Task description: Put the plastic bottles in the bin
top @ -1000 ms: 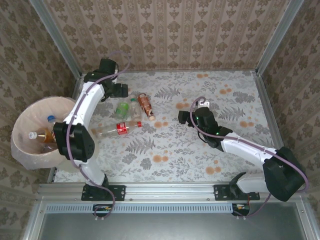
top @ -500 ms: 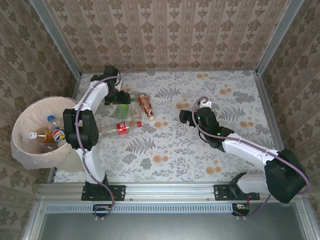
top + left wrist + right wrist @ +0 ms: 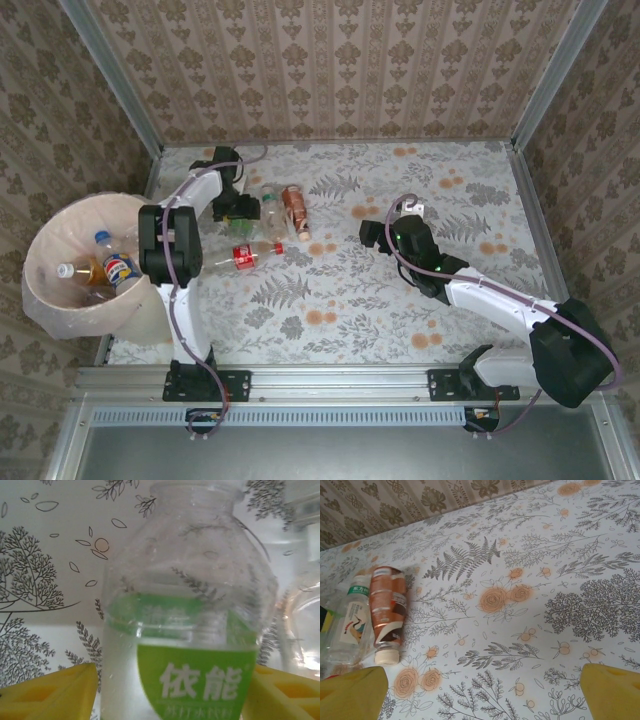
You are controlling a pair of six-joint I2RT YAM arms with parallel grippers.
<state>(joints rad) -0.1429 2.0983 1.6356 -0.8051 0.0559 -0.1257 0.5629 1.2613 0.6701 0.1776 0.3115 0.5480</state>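
Four plastic bottles (image 3: 268, 206) are lying on the flowered table (image 3: 420, 300) in the top view. The green-label bottle (image 3: 244, 209) is sitting at the left end of the group, and the left claw (image 3: 238, 206) is reaching down over it. A clear white-label bottle (image 3: 268, 206) is lying just beside the green-label bottle on its right. A copper-brown bottle (image 3: 294, 208) is lying one place further right. A red-label bottle (image 3: 240, 253) is stretching sideways just nearer the arm bases than the green-label bottle. The bin (image 3: 60, 212) is standing off the table's edge, left of and nearer than the green-label bottle, and is holding at least two more bottles (image 3: 118, 268). The right claw (image 3: 368, 232) is hovering well to the right of the green-label bottle, over bare table.

In the left wrist view, the green-label bottle is lying on the table with its label facing the camera. The left claw is closing on it, with a yellow finger (image 3: 55, 692) on each side. Part of another clear bottle (image 3: 305, 605) is showing just beside the green-label bottle on the right.

In the right wrist view, the right claw is standing wide open. Its yellow fingers (image 3: 350, 695) are sitting in the two lower corners with nothing but table between them. The green-label bottle's two neighbours, white-label and copper-brown, are lying side by side and touching.
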